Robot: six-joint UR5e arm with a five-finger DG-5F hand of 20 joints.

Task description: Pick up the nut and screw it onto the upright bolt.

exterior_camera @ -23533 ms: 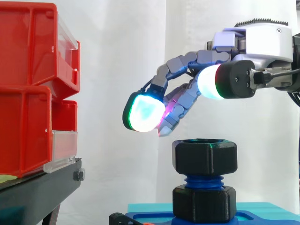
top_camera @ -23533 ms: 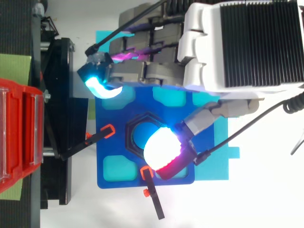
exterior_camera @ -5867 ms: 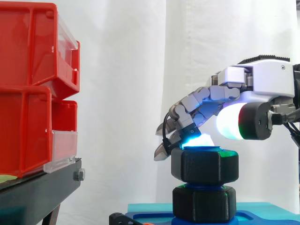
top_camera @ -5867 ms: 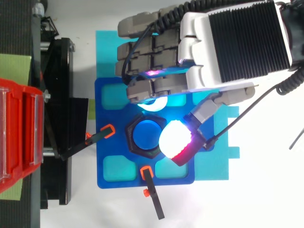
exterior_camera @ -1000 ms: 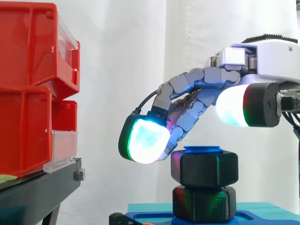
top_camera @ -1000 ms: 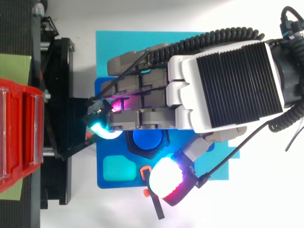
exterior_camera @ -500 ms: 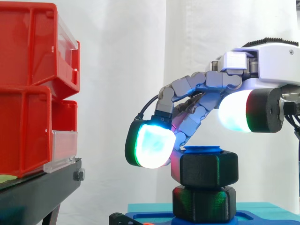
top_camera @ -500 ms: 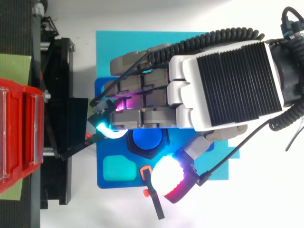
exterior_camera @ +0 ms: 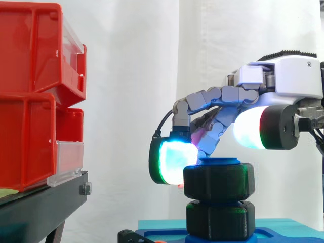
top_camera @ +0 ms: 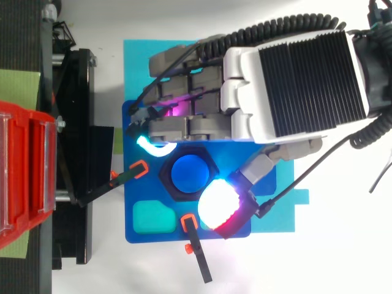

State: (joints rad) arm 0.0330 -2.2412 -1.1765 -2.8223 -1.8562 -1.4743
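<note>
The black hex nut (exterior_camera: 218, 181) sits threaded on the upright blue bolt, whose top (top_camera: 188, 174) shows just above the nut's rim. Below it on the bolt is a second black hex piece (exterior_camera: 219, 219), resting on the blue base plate (top_camera: 130, 190). My hand (top_camera: 306, 86) reaches in from the right and is curled round the nut. One glowing cyan fingertip (exterior_camera: 174, 161) presses against the nut's left side. The white-and-red thumb pad (top_camera: 217, 205) stands over its near right corner. The other fingers curl behind the nut.
Red bins (exterior_camera: 30, 96) stack on a black stand (exterior_camera: 40, 207) at the left. The base plate lies on a cyan mat (top_camera: 138, 55) and is held by two black clamps with orange tips (top_camera: 196, 251), (top_camera: 122, 177). A white curtain hangs behind.
The hand has closed in and dropped slightly: the cyan fingertip swung right onto the nut's left side, and the thumb drew in over its corner. The nut's outline has shifted, as if turned.
</note>
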